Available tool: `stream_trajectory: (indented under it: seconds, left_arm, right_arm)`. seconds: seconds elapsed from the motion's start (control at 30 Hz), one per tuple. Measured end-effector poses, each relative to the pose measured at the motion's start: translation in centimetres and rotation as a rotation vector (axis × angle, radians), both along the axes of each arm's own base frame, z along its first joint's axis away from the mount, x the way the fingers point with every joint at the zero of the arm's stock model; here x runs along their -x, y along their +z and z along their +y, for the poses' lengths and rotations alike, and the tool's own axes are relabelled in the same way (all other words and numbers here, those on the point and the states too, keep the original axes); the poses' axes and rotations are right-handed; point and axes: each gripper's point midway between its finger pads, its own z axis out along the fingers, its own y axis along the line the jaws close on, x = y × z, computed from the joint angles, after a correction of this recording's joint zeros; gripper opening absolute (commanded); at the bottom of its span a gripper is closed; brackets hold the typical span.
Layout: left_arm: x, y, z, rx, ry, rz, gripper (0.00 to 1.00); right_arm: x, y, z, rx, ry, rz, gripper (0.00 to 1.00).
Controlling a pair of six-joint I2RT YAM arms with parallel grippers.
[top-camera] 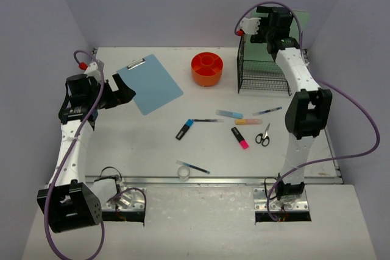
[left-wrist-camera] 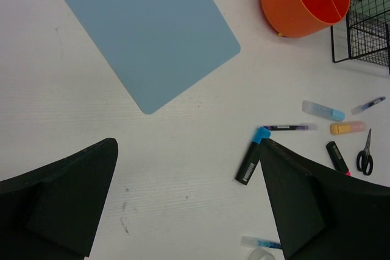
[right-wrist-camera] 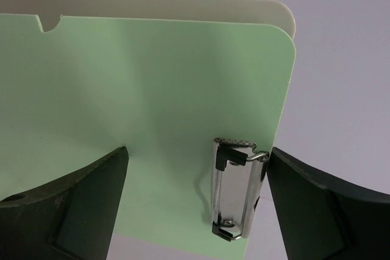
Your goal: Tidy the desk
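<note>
Overhead, the bench (top-camera: 152, 144) lies below the left claw (left-wrist-camera: 189, 143), spread wide. Only the right wrist view shows the clip (right-wrist-camera: 234, 190) of the green clipboard (right-wrist-camera: 122, 89), framed by the wide right claw (right-wrist-camera: 198, 150).

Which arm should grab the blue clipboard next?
Left. The left arm has open jaws right next to the blue clipboard. The right arm is far off at the rack, by the green clipboard.
</note>
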Motion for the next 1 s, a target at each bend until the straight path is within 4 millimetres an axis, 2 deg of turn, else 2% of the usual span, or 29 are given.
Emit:
stream_trajectory:
  seconds: [0.1, 0.43, 0.83, 1.0]
  left_arm:
    - [-0.1, -0.2, 0.0, 0.001, 0.0, 0.003, 1.0]
    - [-0.4, -0.7, 0.1, 0.002, -0.003, 0.004, 1.0]
    - [-0.6, -0.7, -0.1, 0.009, -0.014, 0.001, 1.0]
    - [-0.6, -0.6, -0.1, 0.005, -0.017, -0.005, 1.0]
  right_arm:
    - [-0.3, 0.0, 0.1, 0.005, 0.005, 0.005, 0.99]
    - [-0.9, -0.3, 0.3, 0.016, 0.019, 0.032, 0.99]
    - [0.4, 0.3, 0.6, 0.031, 0.024, 0.107, 0.99]
    - [1.9, 0.2, 1.0, -0.002, 0.037, 0.152, 0.99]
